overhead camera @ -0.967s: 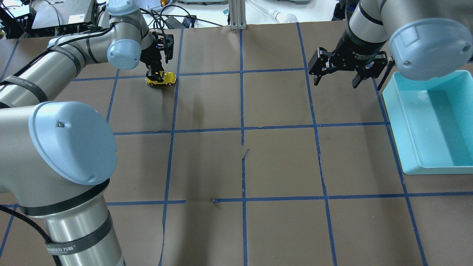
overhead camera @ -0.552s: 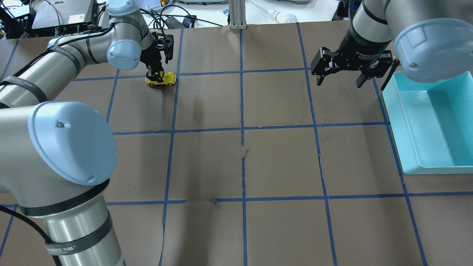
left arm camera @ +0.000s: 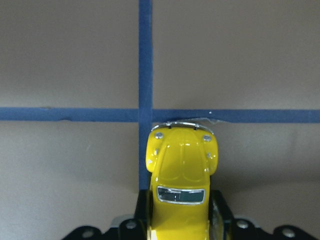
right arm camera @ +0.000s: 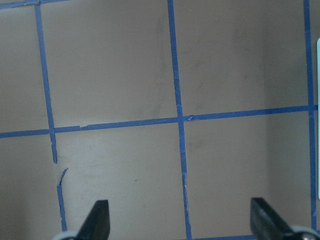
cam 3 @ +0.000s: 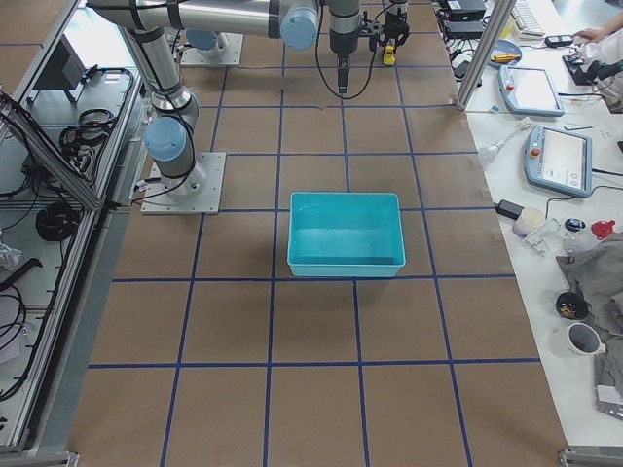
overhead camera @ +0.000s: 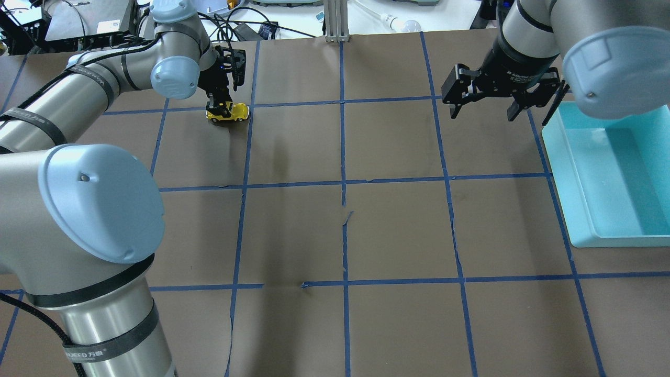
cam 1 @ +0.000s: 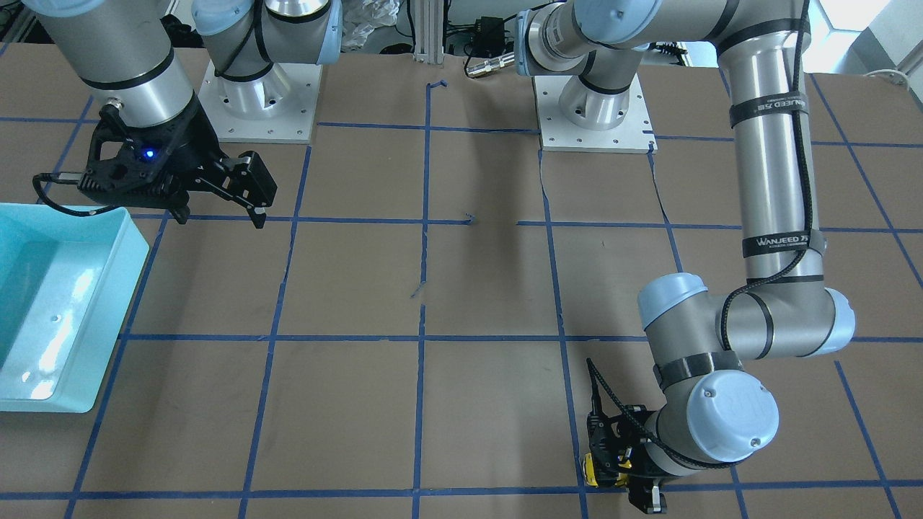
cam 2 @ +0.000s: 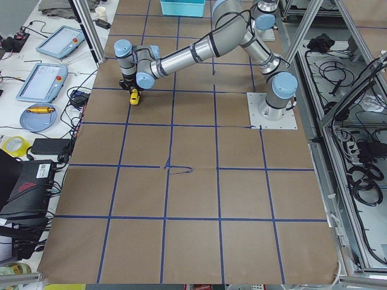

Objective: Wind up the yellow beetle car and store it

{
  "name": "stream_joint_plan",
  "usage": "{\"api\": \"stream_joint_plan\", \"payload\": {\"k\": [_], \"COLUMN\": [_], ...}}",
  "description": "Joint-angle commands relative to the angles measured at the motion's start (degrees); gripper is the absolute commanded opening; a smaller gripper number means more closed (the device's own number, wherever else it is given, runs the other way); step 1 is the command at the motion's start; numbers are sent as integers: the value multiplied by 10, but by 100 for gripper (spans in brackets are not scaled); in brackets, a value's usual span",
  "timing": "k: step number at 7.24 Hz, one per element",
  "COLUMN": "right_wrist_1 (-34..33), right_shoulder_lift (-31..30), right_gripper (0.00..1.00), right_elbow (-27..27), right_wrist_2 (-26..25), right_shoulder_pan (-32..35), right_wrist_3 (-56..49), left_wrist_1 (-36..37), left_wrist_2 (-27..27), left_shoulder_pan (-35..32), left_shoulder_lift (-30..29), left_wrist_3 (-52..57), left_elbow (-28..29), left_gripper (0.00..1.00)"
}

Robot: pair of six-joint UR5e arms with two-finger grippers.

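The yellow beetle car (overhead camera: 230, 113) rests on the brown table at a blue tape crossing, far left. My left gripper (overhead camera: 222, 106) comes down on it from above and is shut on its body. The left wrist view shows the yellow beetle car (left arm camera: 182, 175) between the fingers, nose at the tape cross. It also shows as the yellow beetle car (cam 1: 590, 470) under the left wrist. My right gripper (overhead camera: 484, 112) hovers open and empty over the far right of the table, beside the bin; its fingertips (right arm camera: 98, 220) stand wide apart.
A light-blue open bin (overhead camera: 555, 157) sits at the table's right side, also seen as the bin (cam 1: 122, 288) and the bin (cam 3: 346, 270). Blue tape lines grid the brown table. Cables and devices lie beyond the far edge.
The right arm has risen slightly, its gripper still open. The left gripper and the car have stayed almost in place.
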Motion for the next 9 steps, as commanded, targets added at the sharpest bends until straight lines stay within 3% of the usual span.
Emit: {"api": "stream_joint_plan", "payload": {"k": [1,9], "right_wrist_1": [-38,-49], "right_shoulder_lift": [39,47], "right_gripper": [100,100], "right_elbow": [-4,-7], "right_wrist_2": [0,5], "right_shoulder_pan": [1,0], "right_wrist_3": [-5,-4], "left_wrist_1": [1,3], "left_wrist_2": [5,10], "left_shoulder_pan": [0,6], "left_shoulder_lift": [-1,-2], "left_wrist_3": [8,38], "left_elbow": [-1,-1], "left_gripper": [9,9]}}
